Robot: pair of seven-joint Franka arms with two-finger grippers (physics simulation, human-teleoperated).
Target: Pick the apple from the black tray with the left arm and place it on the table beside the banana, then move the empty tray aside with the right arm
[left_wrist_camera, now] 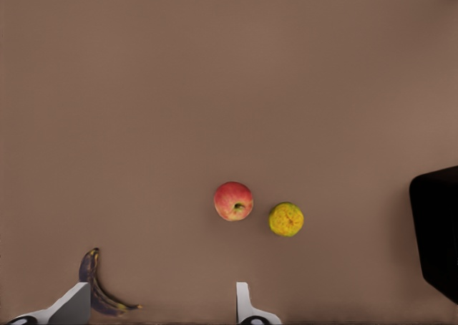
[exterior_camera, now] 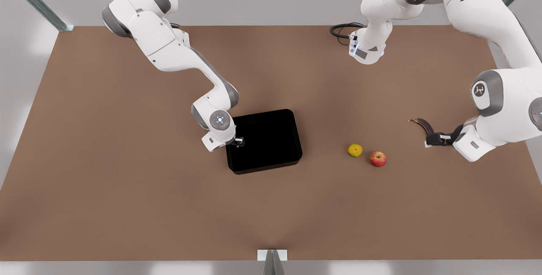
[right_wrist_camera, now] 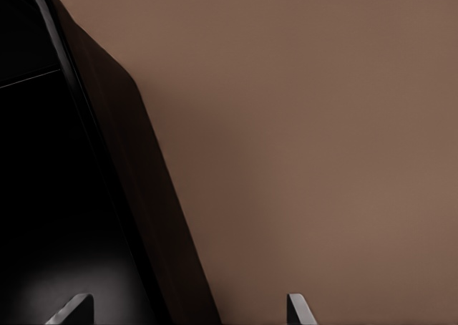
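The red apple [exterior_camera: 378, 158] [left_wrist_camera: 233, 200] lies on the brown table [exterior_camera: 127, 190], to the front view's left of the dark banana [exterior_camera: 423, 123] [left_wrist_camera: 100, 290]. My left gripper [exterior_camera: 436, 139] [left_wrist_camera: 161, 307] hovers open by the banana, holding nothing. The black tray [exterior_camera: 264, 139] [left_wrist_camera: 436, 225] [right_wrist_camera: 143, 196] sits mid-table with nothing in it. My right gripper [exterior_camera: 238, 141] [right_wrist_camera: 186, 311] is open at the tray's edge on the front view's left, its fingers straddling the rim.
A yellow-green mottled fruit [exterior_camera: 355, 150] [left_wrist_camera: 286, 219] rests just beside the apple, on the tray's side of it. A black cable [exterior_camera: 341, 29] loops at the table's far edge. Metal frame posts [exterior_camera: 38, 4] stand at the far corners.
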